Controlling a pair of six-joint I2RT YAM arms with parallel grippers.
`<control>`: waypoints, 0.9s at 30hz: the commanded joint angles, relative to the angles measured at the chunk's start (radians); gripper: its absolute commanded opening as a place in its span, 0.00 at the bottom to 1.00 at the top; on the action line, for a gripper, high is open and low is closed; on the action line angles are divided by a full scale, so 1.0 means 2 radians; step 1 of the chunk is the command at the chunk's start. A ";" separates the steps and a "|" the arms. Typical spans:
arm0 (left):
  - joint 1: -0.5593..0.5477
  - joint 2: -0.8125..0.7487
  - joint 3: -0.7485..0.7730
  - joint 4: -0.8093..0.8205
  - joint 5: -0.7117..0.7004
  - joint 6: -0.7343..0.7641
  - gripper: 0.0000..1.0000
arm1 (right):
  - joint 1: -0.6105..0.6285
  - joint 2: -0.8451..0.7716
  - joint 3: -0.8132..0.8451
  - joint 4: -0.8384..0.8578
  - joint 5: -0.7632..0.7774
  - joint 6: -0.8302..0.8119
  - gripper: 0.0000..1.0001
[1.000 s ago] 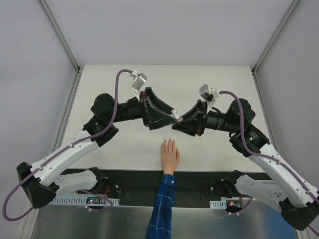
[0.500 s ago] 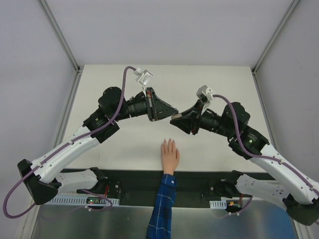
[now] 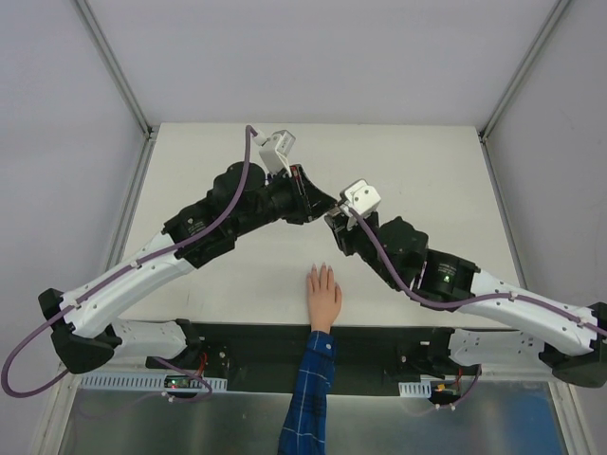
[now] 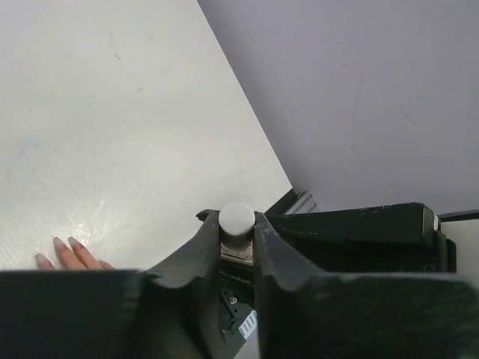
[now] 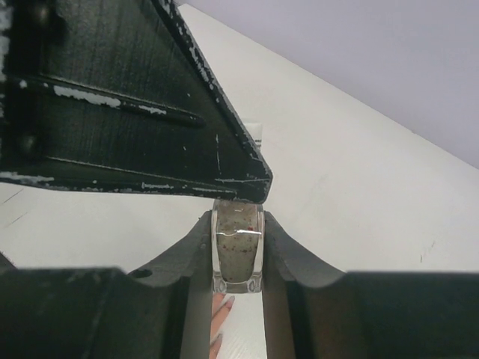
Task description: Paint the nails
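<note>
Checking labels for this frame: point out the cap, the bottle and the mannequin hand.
cap (image 4: 237,217), left wrist view, its round white top.
bottle (image 5: 237,254), right wrist view, middle of its glass body.
hand (image 3: 324,300), top view, back of the hand.

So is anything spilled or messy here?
No spill shows on the table. The only messy thing is the small bottle pinched in the right hand: its glass looks smudgy, with reddish specks. The left hand grips its white cap.
</note>
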 commanded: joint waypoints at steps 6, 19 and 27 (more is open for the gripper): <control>0.016 -0.070 -0.020 0.030 0.051 0.062 0.79 | -0.065 -0.046 -0.010 0.044 -0.272 0.031 0.00; 0.103 -0.126 -0.133 0.270 0.317 -0.002 0.77 | -0.202 -0.052 -0.032 0.189 -0.673 0.250 0.00; 0.105 -0.095 -0.135 0.372 0.414 -0.045 0.61 | -0.225 -0.052 -0.045 0.224 -0.692 0.286 0.00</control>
